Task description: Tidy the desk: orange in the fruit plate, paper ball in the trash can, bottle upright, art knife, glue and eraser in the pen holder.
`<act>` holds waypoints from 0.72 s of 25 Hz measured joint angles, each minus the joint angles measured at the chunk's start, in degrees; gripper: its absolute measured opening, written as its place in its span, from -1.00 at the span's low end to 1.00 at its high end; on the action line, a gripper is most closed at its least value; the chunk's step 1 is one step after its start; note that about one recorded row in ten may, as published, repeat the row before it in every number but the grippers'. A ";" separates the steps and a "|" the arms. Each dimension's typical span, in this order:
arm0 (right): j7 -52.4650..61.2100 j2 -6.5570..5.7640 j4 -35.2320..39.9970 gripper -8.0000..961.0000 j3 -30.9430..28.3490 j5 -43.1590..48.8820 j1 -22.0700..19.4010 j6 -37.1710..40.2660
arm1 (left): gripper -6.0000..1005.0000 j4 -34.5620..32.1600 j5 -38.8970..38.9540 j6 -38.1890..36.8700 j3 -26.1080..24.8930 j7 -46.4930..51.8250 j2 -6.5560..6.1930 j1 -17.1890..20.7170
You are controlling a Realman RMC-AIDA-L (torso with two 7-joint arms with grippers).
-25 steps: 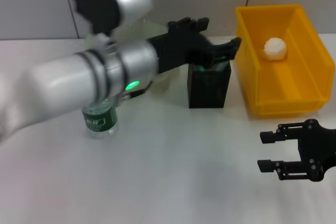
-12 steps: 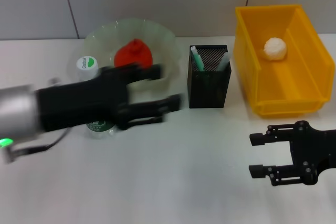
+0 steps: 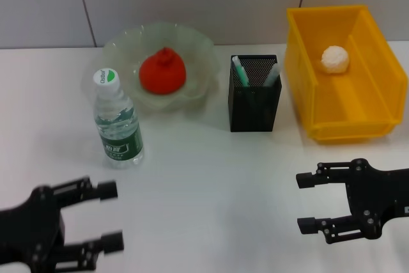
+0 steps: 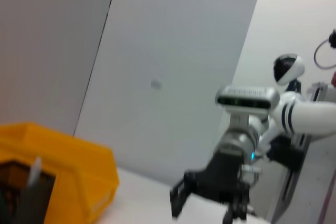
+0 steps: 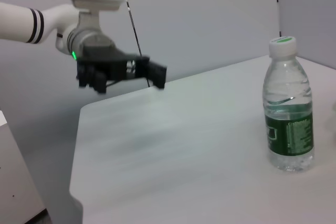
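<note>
The orange (image 3: 163, 72) lies in the pale-green fruit plate (image 3: 198, 46) at the back. The bottle (image 3: 118, 121) stands upright left of centre, also in the right wrist view (image 5: 289, 105). The black mesh pen holder (image 3: 254, 102) holds the mint-green art knife (image 3: 239, 70) and the silver-grey glue (image 3: 271, 75). The paper ball (image 3: 335, 58) lies in the yellow trash can (image 3: 377, 94). The eraser is out of view. My left gripper (image 3: 105, 216) is open and empty at the front left. My right gripper (image 3: 307, 202) is open and empty at the front right.
The white desk (image 3: 211, 183) lies between the two grippers. The trash can (image 4: 79, 166) and pen holder (image 4: 26, 192) show in the left wrist view, with my right gripper (image 4: 207, 208) beyond. My left gripper (image 5: 118, 72) shows in the right wrist view.
My left arm has pulled back from above the pen holder to the front left, uncovering the plate and bottle. My right gripper has shifted slightly left.
</note>
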State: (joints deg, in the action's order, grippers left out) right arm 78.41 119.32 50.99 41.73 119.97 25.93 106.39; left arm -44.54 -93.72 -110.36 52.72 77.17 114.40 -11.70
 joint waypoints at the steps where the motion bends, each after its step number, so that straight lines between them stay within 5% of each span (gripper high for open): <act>1: -0.31 -0.03 -0.29 0.61 -0.11 -0.01 -0.01 -0.18 | 0.62 1.38 -0.71 -0.20 -0.06 -1.17 -0.40 0.00; 9: -1.88 -0.06 -2.07 0.61 -0.76 -0.96 -0.61 -2.15 | 0.62 4.52 -7.69 -1.34 -0.12 -4.85 -2.51 -1.77; 18: -2.51 -0.20 -2.99 0.61 -0.76 -1.52 -0.76 -3.61 | 0.62 5.16 -10.11 -0.72 -0.54 -3.99 -3.08 -4.74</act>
State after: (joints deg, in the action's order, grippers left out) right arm 75.91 119.13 48.00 40.97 118.46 25.17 102.79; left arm -39.39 -103.83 -111.08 52.18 73.18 111.32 -16.44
